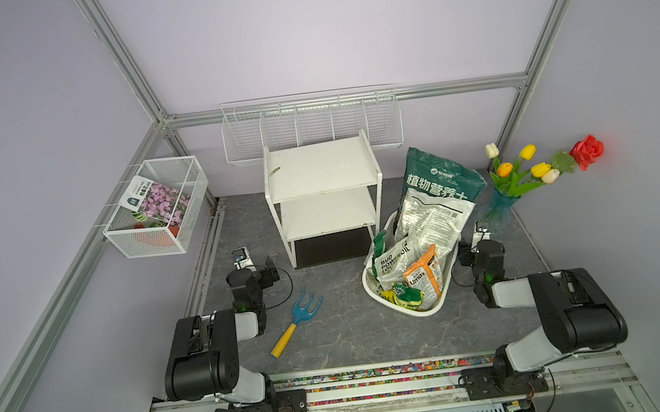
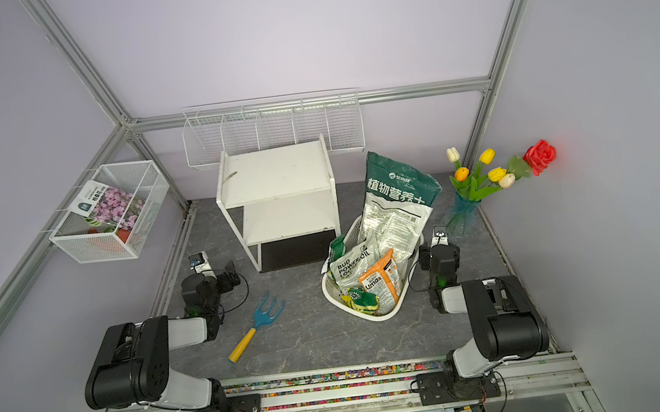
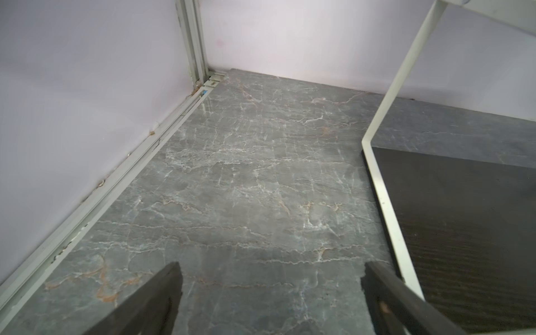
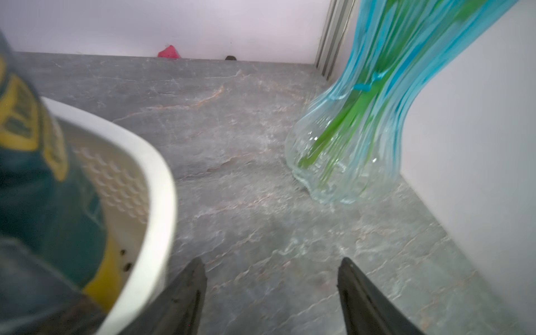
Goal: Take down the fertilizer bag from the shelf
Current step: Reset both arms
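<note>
The white three-tier shelf (image 1: 320,170) (image 2: 275,175) stands at the back with bare boards; one of its posts (image 3: 400,87) shows in the left wrist view. A large green and silver fertilizer bag (image 1: 436,200) (image 2: 397,204) stands upright in the white perforated basket (image 1: 415,313) (image 2: 373,317), right of the shelf. My left gripper (image 1: 270,269) (image 3: 271,278) is open over bare floor near the shelf's front left foot. My right gripper (image 1: 464,249) (image 4: 271,272) is open and holds nothing, between the basket rim (image 4: 162,174) and the vase.
Several smaller bags lie in the basket. A glass vase of flowers (image 1: 499,206) (image 4: 348,145) stands by the right wall. A blue rake with a yellow handle (image 1: 298,319) lies on the floor. A wire wall basket (image 1: 312,129) hangs behind the shelf; a mesh basket (image 1: 157,208) hangs at the left.
</note>
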Motion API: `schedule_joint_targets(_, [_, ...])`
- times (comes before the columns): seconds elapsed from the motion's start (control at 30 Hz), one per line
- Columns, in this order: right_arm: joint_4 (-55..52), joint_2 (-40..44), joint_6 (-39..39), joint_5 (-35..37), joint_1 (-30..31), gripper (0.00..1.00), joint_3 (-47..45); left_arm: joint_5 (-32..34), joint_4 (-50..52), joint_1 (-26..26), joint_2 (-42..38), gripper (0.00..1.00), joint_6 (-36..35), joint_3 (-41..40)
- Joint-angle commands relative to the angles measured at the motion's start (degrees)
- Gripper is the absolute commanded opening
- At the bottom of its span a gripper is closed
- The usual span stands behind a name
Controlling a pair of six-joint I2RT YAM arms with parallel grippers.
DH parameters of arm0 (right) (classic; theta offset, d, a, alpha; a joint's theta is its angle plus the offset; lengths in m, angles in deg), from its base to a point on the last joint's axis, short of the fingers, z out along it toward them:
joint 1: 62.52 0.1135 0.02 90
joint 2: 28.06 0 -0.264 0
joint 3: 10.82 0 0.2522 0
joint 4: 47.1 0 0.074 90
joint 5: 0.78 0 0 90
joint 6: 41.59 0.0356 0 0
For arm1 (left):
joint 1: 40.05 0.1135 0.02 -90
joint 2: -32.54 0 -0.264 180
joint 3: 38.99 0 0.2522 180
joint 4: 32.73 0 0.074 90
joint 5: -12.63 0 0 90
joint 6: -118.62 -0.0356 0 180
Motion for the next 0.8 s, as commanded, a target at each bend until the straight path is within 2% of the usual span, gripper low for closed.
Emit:
schedule_joint_targets(0.0, [-4.19,0.73,0.11,-5.91,2.17,0.99,2.80,-1.15,-2.16,-0.32,-0.23,1.00,-1.16,1.58])
schedule_joint_targets(0.1, [-1.73,-0.10,-0.02,-5.85,2.24,0.99,2.20,-0.95,-1.51,-0.36,-0.41,1.00,-1.12,1.80])
schedule_joint_targets(0.77, [-3.93,0.34,0.23,-5.76,2.25,0.99,2.90,-1.00,-1.48,-0.35,-0.40,1.00,-1.04,1.88])
